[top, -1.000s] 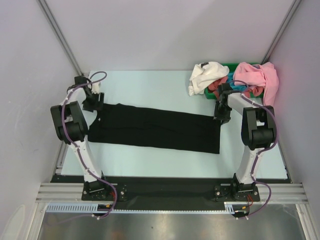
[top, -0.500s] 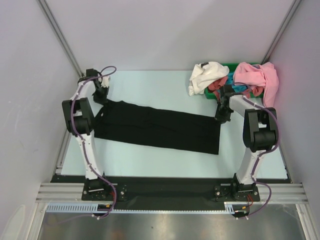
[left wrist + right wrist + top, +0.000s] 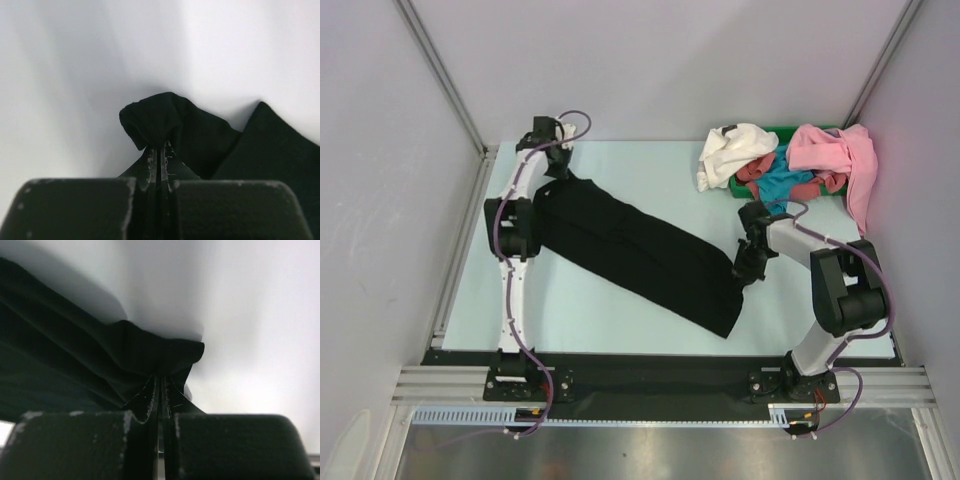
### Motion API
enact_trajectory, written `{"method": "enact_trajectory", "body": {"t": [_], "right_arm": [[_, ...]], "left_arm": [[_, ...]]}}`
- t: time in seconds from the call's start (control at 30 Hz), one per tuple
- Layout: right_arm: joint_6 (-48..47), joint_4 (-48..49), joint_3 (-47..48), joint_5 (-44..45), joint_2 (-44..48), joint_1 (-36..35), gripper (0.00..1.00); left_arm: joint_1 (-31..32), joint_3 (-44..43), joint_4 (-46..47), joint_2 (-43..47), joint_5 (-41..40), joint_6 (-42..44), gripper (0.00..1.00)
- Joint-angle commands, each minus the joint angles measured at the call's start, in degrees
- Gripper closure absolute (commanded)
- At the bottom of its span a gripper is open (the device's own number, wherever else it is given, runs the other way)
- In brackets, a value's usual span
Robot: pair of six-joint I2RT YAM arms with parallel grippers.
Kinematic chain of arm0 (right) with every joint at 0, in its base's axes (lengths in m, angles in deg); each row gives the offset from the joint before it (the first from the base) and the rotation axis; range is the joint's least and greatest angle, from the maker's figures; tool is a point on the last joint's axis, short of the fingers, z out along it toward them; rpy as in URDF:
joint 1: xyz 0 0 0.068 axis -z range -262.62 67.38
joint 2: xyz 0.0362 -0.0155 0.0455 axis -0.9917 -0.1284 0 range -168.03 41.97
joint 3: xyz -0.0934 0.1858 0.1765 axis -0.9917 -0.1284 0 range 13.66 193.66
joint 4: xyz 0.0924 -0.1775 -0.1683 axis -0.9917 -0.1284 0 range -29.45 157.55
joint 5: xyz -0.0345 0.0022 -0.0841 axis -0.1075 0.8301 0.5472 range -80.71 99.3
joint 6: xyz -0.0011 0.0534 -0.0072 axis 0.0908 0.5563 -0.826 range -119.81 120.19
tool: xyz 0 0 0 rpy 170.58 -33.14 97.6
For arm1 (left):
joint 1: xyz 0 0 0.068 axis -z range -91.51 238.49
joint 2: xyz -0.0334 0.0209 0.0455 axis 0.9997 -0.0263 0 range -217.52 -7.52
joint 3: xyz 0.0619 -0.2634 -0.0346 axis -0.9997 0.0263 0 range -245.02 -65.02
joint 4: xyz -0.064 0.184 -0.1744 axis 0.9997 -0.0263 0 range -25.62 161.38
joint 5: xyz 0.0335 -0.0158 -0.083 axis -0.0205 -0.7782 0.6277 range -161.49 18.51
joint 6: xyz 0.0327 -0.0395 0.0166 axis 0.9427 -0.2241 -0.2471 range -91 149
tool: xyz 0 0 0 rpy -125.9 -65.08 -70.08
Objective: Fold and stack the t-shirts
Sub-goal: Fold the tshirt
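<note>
Black t-shirt (image 3: 640,255) stretched diagonally; left pincer (image 3: 559,163) extended far, right pincer (image 3: 748,264) low, both clamping its ends.

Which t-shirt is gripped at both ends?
The black cloth t-shirt, stretched diagonally between the left gripper and right gripper; the other coloured shirts lie heaped far right, untouched.

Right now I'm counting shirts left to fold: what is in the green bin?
A white shirt hangs over the bin's left rim, a pink shirt over its right, a red shirt and a teal shirt between. Anything beneath them is covered.
</note>
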Motion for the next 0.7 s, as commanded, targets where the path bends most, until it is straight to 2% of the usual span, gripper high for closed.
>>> {"method": "enact_trajectory", "body": {"t": [0.0,0.3,0.57,0.6,0.67], "right_arm": [[5.2,-8.8,-3.9,-5.0,2.1,-4.7,1.0],[8.5,-13.6,-7.1,-13.6,5.6,-14.8,1.0],[8.4,-15.7,-8.8,-16.6,7.3,-17.6,1.0],[8.3,-15.5,-8.7,-16.6,7.1,-17.6,0.99],[7.6,-15.1,-6.5,-16.3,6.0,-17.5,0.89]], "left_arm": [[2.1,-3.0,6.1,-0.7,-1.5,-1.4,1.0],[4.6,-2.5,16.1,-1.7,-0.6,2.2,1.0],[8.9,0.2,27.8,-0.5,-0.1,7.3,1.0],[9.2,0.2,28.2,-0.6,0.0,7.6,1.0],[10.2,0.4,29.0,-0.6,0.1,8.3,1.0]]}}
